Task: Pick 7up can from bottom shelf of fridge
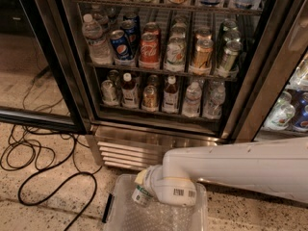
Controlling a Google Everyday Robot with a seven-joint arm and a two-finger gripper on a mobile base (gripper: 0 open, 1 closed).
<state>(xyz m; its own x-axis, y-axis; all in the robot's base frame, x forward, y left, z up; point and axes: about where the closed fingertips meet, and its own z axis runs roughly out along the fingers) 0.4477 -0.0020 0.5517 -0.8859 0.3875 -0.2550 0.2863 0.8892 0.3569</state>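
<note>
1. The gripper (142, 186) sits low in the near part of the scene, at the left end of the white arm (250, 167) that reaches in from the right. It is in front of the fridge (126, 150) and well clear of its racks.
2. The 7up can (141, 196) is at the gripper's tip, tilted, with its green-marked end pointing down and left. It hangs over the left part of the clear plastic bin (199, 211) on the floor.
3. The wrist hides most of the fingers. One pale finger (140, 177) shows, lying against the can's upper end, so the fingers appear clamped on the can, which juts out below them.
4. The bottom shelf (159, 112) lies farther back and higher, well apart from the can. Small bottles and cans stand in its lanes.
5. On the rack above stand a blue Pepsi can (120, 44) and a red Coca-Cola can (149, 49).
6. A black cable (43, 174) loops over the speckled floor on the left.
</note>
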